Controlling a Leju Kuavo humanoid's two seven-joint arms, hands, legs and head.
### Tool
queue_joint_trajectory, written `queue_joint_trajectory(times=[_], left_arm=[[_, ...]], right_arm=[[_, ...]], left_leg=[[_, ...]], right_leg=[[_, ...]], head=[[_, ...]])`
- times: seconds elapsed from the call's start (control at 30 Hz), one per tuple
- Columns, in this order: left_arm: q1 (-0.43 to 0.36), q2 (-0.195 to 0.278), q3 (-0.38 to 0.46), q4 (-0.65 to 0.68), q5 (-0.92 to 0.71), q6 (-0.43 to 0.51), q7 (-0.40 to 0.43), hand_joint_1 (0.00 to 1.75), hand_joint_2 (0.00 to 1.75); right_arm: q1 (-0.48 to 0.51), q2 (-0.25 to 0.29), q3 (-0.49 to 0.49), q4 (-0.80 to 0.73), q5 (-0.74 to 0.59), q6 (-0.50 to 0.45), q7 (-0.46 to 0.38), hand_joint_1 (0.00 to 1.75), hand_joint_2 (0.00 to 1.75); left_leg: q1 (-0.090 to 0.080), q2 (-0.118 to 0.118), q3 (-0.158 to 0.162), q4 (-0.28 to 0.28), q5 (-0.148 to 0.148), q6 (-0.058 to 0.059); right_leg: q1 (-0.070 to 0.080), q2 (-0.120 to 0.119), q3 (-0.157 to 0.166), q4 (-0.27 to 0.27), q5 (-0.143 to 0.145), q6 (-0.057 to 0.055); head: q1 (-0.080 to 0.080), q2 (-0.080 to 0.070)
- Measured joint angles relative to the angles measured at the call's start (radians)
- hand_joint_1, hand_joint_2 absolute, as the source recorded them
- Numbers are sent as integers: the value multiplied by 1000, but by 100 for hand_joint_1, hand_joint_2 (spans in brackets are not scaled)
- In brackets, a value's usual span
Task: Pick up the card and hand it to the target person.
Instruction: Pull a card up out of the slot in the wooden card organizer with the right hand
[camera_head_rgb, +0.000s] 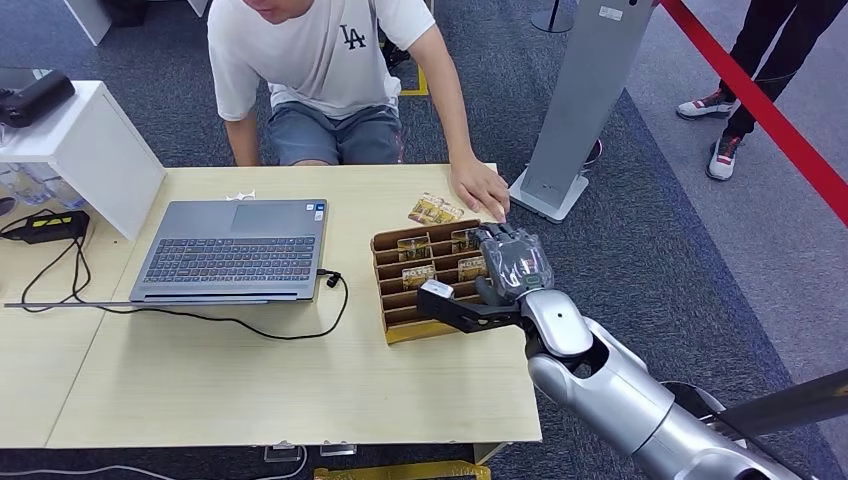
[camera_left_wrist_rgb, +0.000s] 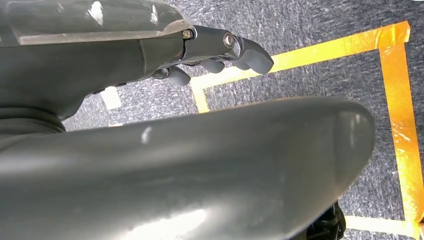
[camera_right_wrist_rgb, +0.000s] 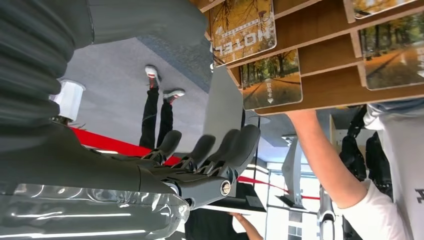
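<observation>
Cards (camera_head_rgb: 415, 246) standing in slots of brown wooden rack (camera_head_rgb: 395, 300) at table's (camera_head_rgb: 250, 390) right edge, autumn-tree print, one reading HOTEL (camera_right_wrist_rgb: 244, 26) in right wrist view; two more cards (camera_head_rgb: 434, 209) lying flat on table just behind rack. Right hand (camera_head_rgb: 510, 262) over rack's right end, fingers (camera_right_wrist_rgb: 225, 147) extended and apart, nothing held; whether fingertips touch rack or a card, can't tell, back of hand hides them in head view. Person (camera_head_rgb: 320, 60) in white T-shirt seated across table, head cut off by frame, hand (camera_head_rgb: 480, 188) resting on table edge just beyond robot's fingers. Left hand (camera_left_wrist_rgb: 220, 50) hanging above grey carpet w/ yellow tape (camera_left_wrist_rgb: 395, 100), fingers partly curled, nothing in them; most of it in view, thumb big and dark close to camera. Open laptop (camera_head_rgb: 235, 250) left of rack, cable (camera_head_rgb: 250, 320) running along its front. Second person's legs (camera_head_rgb: 745, 70) beyond red barrier (camera_head_rgb: 760, 105), rest cut off.
</observation>
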Motion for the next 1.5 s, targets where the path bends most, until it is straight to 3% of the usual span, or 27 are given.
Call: queue_joint_trajectory(times=[0.9, 1.37, 1.5], left_arm=[[1, -4, 0, 2, 0, 10, 0, 0, 0], [2, -6, 1, 2, 2, 13, 3, 0, 0], [2, -7, 2, 2, 4, 15, 6, 0, 0]], right_arm=[[-24, 34, 24, 82, -19, -11, -20, 67, 175], [-24, 32, 31, 98, -30, -17, -24, 55, 175], [-27, 34, 37, 103, -34, -20, -24, 59, 175]], left_leg=[[0, 1, 0, 0, 0, 0], [0, 0, -1, 0, 0, 0], [0, 0, 0, 0, 0, 0]], right_leg=[[0, 1, -1, 0, 0, 0], [0, 0, -1, 1, 0, 0], [0, 0, -1, 1, 0, 0]], head=[[0, 0], [0, 0], [0, 0]])
